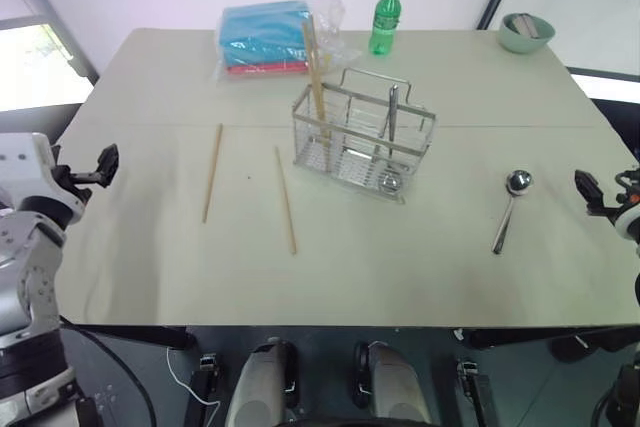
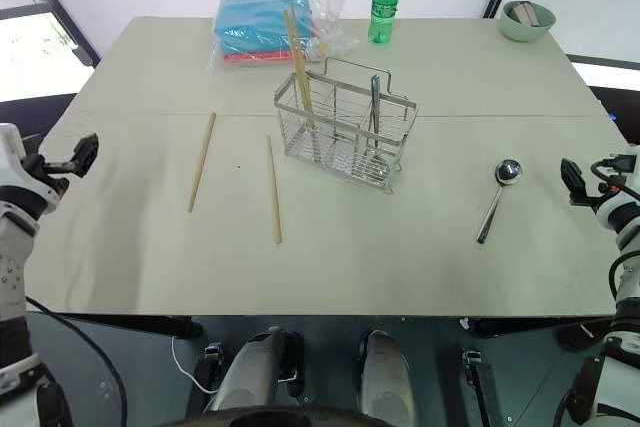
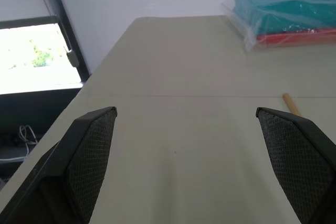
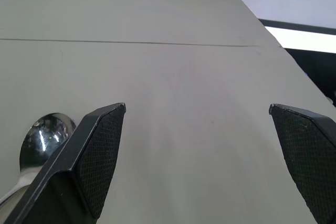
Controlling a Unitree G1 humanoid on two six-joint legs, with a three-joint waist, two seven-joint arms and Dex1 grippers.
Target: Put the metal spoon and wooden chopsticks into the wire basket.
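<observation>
- The basket (image 1: 362,144) stands near the middle of the table (image 1: 400,267), a little toward the far edge.
- Chopsticks (image 1: 316,72) stand tilted in the basket's left end; a second spoon (image 1: 392,115) stands in its right end.
- Two loose chopsticks lie flat left of the basket: one (image 1: 212,173) toward the left edge, the other (image 1: 286,199) just beside the basket's near-left corner, not touching it.
- The spoon (image 1: 510,209) lies flat toward the right edge, bowl pointing to the far side.
- The left gripper (image 1: 103,165) hovers at the left edge, fingers wide apart, holding nothing.
- The right gripper (image 2: 570,181) hovers at the right edge near the spoon, fingers wide apart, empty.
- A bag (image 1: 270,37), a bottle (image 1: 385,17) and a bowl (image 1: 525,32) sit along the far edge.
</observation>
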